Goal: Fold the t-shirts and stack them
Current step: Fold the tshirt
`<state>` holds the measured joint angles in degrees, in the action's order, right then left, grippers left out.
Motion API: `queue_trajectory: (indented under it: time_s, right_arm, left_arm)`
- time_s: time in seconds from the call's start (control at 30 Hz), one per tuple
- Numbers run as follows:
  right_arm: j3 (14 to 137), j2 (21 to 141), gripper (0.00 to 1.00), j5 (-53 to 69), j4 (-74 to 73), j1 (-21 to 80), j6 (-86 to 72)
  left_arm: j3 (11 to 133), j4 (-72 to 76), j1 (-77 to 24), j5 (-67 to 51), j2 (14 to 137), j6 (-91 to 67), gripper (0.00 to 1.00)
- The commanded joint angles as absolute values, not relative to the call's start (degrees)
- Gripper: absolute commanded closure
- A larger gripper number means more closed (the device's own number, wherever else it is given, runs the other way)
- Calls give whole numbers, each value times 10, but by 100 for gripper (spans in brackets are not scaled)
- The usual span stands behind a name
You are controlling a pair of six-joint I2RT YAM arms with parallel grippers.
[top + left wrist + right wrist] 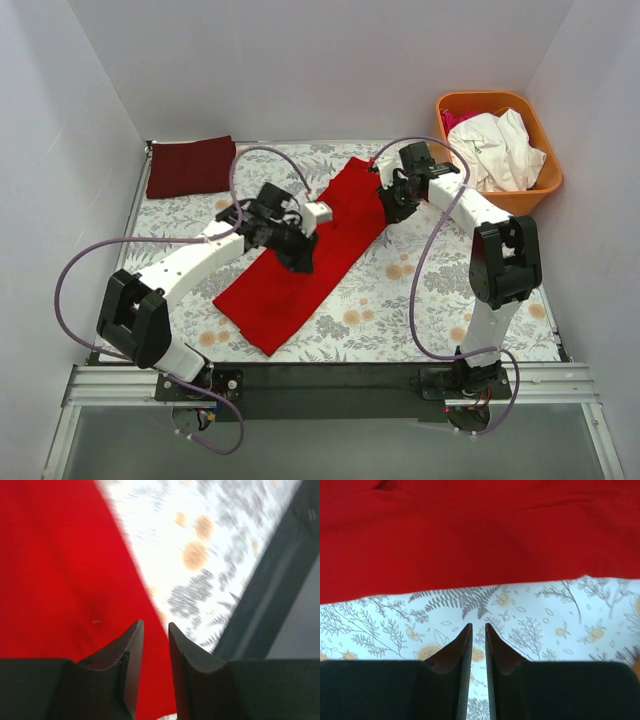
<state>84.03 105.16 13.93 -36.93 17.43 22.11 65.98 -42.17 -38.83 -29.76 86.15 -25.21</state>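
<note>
Red t-shirt [330, 215] is lying diagonally mid-table [420, 290], left gripper [155, 625] and right gripper [478, 625] are hovering narrow and empty at its edges, needing matched low edge pinches for an even fold.

red t-shirt [268, 300] matt cloth, orng tub [520, 203] smooth plastic.

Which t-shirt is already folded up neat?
The dark maroon t-shirt at the far left, a tidy rectangle. The red t-shirt lies stretched out in the middle, and the white t-shirt is crumpled in the orange tub.
</note>
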Motion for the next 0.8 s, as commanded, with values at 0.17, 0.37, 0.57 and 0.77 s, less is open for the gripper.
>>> queue_trajectory:
  time_s: [0.17,0.37,0.57,0.77]
  right_arm:
    - [933,1179,83,111,-352,197,178]
    - [1003,1259,85,42,-348,201,201]
    - [1123,1363,85,10,-332,213,235]
    - [1241,1467,85,-84,-212,253,319]
  left_arm:
    - [668,-383,-201,-322,847,-318,75]
    - [640,-368,-136,-323,834,-338,74]
    - [606,-350,-122,-304,824,-359,74]
    - [578,-353,-123,-320,826,-371,72]
